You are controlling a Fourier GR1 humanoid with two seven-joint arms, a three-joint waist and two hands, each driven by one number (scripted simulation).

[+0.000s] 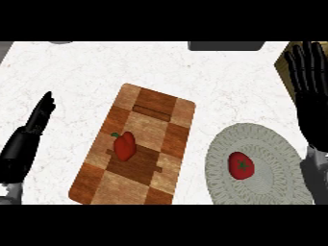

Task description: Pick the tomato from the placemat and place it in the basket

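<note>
Currently the tomato point(241, 166) rests on the placemat point(280, 149), ungrasped; both robot hands, left point(38, 117) and right point(309, 67), are open; a basket is partly visible.

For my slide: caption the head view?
Red tomato on round grey placemat, red pepper on wooden board, both hands open.

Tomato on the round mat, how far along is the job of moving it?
Nothing looks done yet: the tomato lies on the round grey placemat, untouched. Nothing is in hand: the right robot hand is open, fingers up, at the view's right edge, and the left robot hand is open at the left. Left: grasp, lift, place. A basket partly shows in this view.
</note>
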